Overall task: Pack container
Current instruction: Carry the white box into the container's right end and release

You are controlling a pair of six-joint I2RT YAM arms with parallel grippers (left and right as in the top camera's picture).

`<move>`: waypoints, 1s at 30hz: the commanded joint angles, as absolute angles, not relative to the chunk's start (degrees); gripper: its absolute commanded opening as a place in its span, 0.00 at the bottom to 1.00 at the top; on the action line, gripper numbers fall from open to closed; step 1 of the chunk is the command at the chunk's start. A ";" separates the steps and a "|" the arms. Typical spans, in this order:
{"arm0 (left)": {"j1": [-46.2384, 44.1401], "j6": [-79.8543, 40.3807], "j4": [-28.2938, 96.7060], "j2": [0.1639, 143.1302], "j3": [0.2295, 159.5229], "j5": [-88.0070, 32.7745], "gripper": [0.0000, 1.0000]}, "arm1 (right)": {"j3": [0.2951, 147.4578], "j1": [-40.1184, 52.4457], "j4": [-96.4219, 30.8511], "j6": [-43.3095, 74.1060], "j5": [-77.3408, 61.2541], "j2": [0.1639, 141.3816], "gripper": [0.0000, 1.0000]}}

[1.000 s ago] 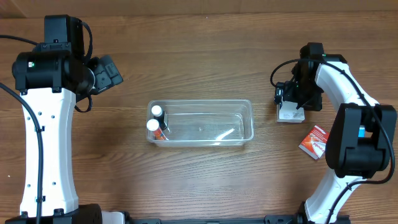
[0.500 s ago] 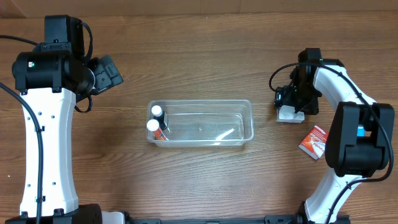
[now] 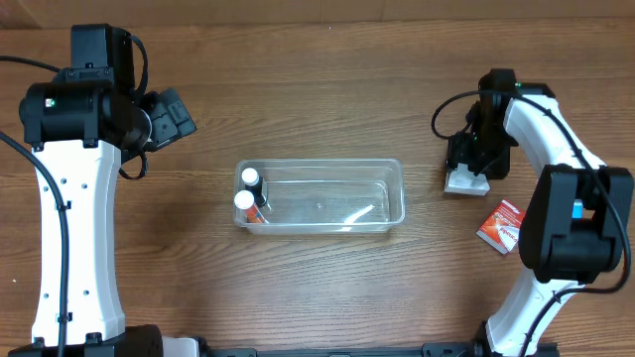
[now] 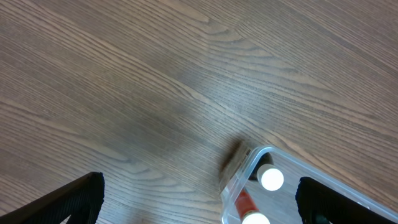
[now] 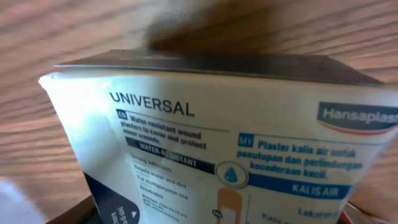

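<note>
overhead: 1 container (image 3: 392,193), 2 bottles (image 3: 244,199) inside, 1 box (image 3: 464,181), 1 red packet (image 3: 500,225)

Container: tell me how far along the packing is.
Done: two white-capped bottles stand at the left end of the container. In hand: the right claw is at the white plaster box, on the table off the container's right end; whether it grips cannot be told. Left: that box and the red packet on the table beyond it are not yet inside. The left claw hangs open, empty.
</note>
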State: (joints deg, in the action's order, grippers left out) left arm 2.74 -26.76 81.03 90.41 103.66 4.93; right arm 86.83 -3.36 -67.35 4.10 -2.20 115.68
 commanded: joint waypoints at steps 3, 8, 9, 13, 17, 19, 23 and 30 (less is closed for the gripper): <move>2.98 -25.26 80.97 90.76 104.25 4.86 1.00 | 92.05 0.43 -71.55 4.95 -3.68 99.31 0.68; 2.98 -25.23 80.99 90.76 104.25 4.86 1.00 | 92.03 12.19 -74.78 9.80 -3.77 86.70 0.68; 2.98 -25.23 80.99 90.76 104.25 4.84 1.00 | 91.98 14.26 -75.00 11.07 -3.75 85.82 0.68; 2.98 -25.23 81.01 90.76 104.25 4.84 1.00 | 91.18 23.38 -74.65 18.35 -1.45 85.58 0.68; 2.98 -25.23 81.08 90.76 104.25 4.84 1.00 | 85.45 29.26 -70.89 23.59 -0.56 86.85 0.68; 2.98 -25.23 81.06 90.76 104.25 4.86 1.00 | 81.62 30.89 -68.34 25.19 -0.56 87.05 0.68; 2.98 -25.26 81.01 90.76 104.25 4.84 1.00 | 72.88 32.25 -61.23 25.61 -1.13 87.15 0.69; 2.98 -25.23 81.06 90.76 104.25 4.84 1.00 | 64.31 32.25 -53.15 25.54 -1.19 88.73 0.69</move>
